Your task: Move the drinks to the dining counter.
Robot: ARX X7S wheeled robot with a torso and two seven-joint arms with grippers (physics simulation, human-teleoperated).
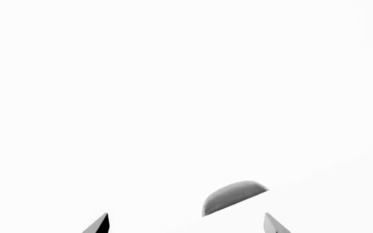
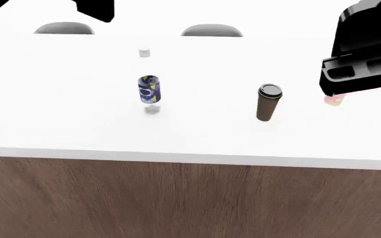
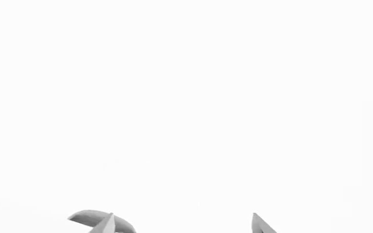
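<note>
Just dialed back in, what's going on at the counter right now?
The blue-and-yellow-labelled bottle and the brown paper coffee cup stand upright and apart on the white dining counter. Something pink and yellow peeks out on the counter behind the right arm; it may be the third drink, but it is mostly hidden. Neither gripper holds anything: the left gripper and right gripper both show spread fingertips with nothing between them.
</note>
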